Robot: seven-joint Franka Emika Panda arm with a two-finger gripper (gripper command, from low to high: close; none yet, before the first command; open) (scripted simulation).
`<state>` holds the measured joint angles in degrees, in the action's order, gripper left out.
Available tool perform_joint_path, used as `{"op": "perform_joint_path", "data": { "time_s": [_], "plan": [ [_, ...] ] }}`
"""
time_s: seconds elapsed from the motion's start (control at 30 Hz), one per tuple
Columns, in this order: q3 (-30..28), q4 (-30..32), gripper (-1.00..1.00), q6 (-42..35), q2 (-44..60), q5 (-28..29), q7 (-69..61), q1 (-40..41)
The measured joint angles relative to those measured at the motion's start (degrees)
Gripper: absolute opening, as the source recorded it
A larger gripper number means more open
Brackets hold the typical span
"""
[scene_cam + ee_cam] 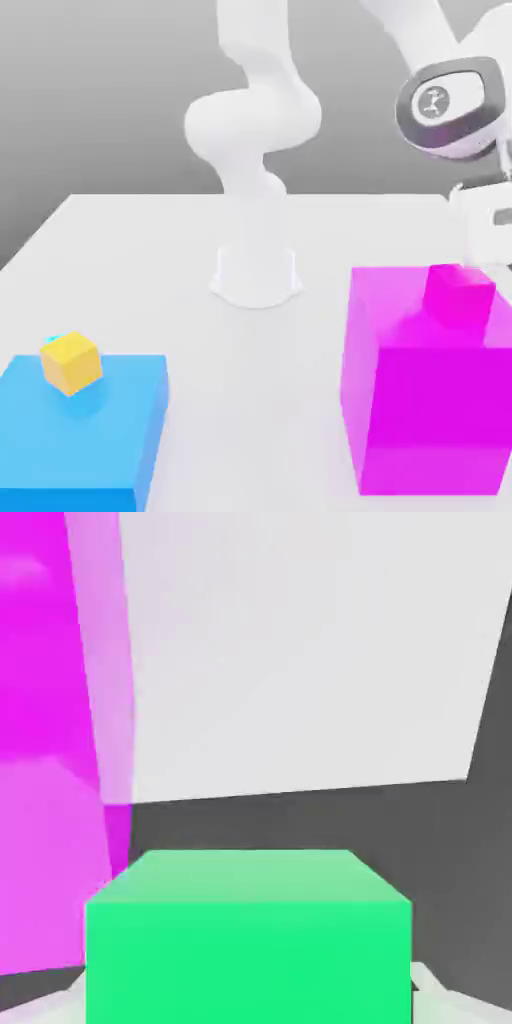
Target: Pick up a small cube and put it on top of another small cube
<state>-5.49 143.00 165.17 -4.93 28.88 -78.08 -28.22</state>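
Green cube [248, 937] sits right up against the hand camera, pinched tight in the closed gripper [250, 997]. The hand hangs behind the big magenta block [425, 390] on the exterior view's right. Yellow cube [71, 362] rests on the blue block [85, 430], near left.

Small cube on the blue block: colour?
Yellow. The small cube sits on the blue block, clearest in the exterior view.

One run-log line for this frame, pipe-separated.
jaws: shut on green cube | arm: behind large magenta block | small magenta cube: on magenta block | yellow cube: on blue block | stack: not yet done
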Motion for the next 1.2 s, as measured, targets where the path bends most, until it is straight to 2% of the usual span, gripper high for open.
{"op": "perform_joint_path", "data": {
  "time_s": [0.2, 0.83, 0.9, 1.03, 1.2],
  "plan": [
    [-8.6, 0.7, -1.0, -2.6, -2.3, 1.8, -5.5, 10.9],
    [-38.6, 13.5, -1.0, -12.5, -5.9, -8.8, -14.7, 35.4],
    [-41.3, 15.5, -1.0, -13.2, -5.5, -11.5, -15.1, 36.2],
    [-43.8, 16.3, -1.0, -9.9, -0.9, -19.2, -19.9, 33.6],
    [-41.0, 16.1, -1.0, -4.2, 7.6, -36.4, -32.0, 32.3]
  ]
}}
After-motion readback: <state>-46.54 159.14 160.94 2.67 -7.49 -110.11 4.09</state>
